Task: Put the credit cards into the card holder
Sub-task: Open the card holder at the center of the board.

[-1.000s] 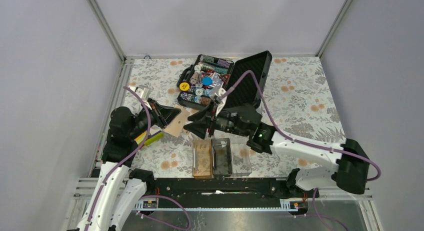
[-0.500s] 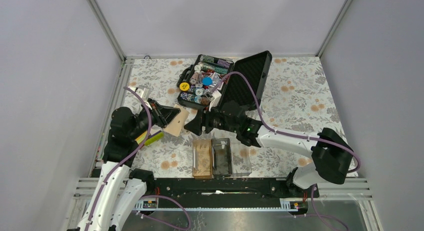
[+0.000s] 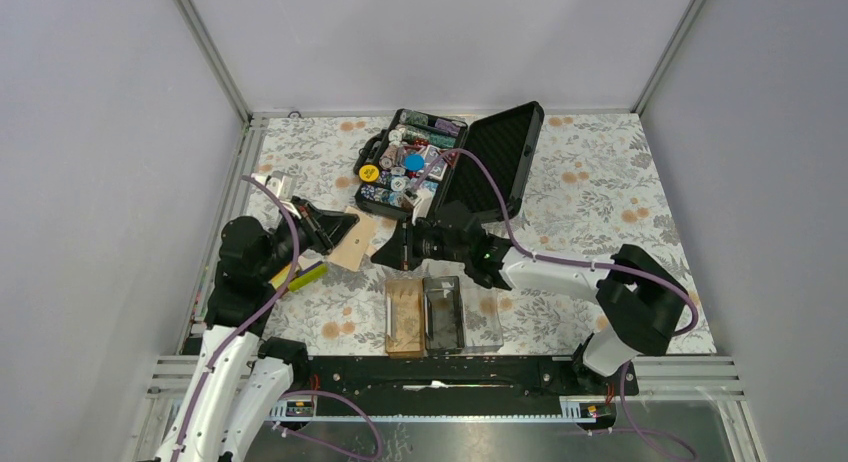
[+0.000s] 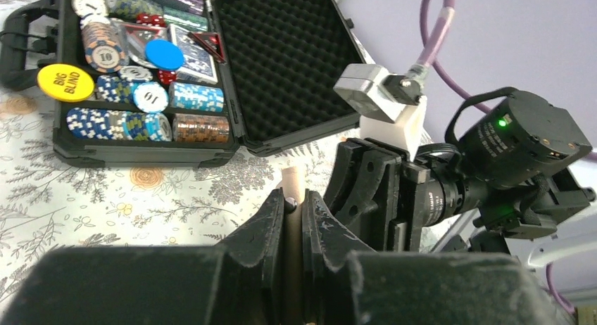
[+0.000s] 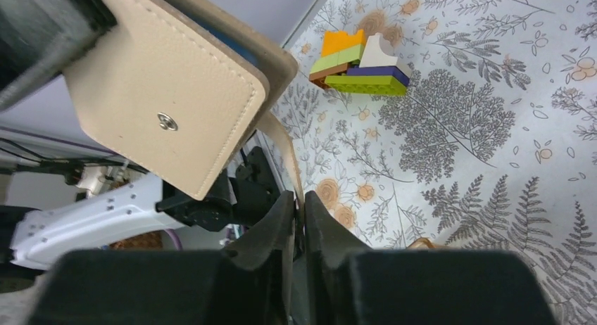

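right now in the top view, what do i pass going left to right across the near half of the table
bricks → card holder → three open trays → right arm's elbow; the chip case sits farther back and spans several of these, so it is left out

Two robot arms stand at the table, each with one gripper: the left gripper (image 3: 340, 226) and the right gripper (image 3: 380, 254). There are three open trays: one brown, one dark, one clear. One beige card holder carries one metal snap (image 5: 167, 121). One black case (image 3: 500, 157) lies open; inside are one yellow disc (image 4: 65, 82), one blue disc (image 4: 164, 55) and poker chips (image 4: 197, 97) too crowded to count. One stack of toy bricks (image 5: 359, 65) shows six colours.
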You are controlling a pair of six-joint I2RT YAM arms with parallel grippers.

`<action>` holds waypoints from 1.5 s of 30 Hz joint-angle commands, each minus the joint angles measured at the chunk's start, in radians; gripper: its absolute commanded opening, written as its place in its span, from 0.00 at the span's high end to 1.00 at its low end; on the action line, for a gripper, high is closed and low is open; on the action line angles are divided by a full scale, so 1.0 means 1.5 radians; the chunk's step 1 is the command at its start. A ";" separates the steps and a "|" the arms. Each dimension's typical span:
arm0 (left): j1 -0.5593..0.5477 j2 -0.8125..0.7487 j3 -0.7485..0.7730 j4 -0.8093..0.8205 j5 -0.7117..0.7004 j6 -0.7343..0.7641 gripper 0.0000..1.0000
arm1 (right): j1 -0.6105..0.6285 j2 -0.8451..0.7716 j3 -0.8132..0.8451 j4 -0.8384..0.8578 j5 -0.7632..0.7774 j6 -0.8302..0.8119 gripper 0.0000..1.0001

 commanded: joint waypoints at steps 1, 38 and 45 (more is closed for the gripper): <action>0.004 0.004 -0.022 0.043 -0.079 -0.055 1.00 | -0.033 -0.006 0.020 0.032 -0.017 0.006 0.95; 0.000 0.193 -0.285 0.282 -0.291 -0.151 0.08 | -0.074 0.217 0.304 -0.328 -0.039 -0.175 1.00; -0.001 0.251 -0.254 0.313 -0.260 -0.126 0.09 | -0.077 0.212 0.306 -0.368 -0.033 -0.194 1.00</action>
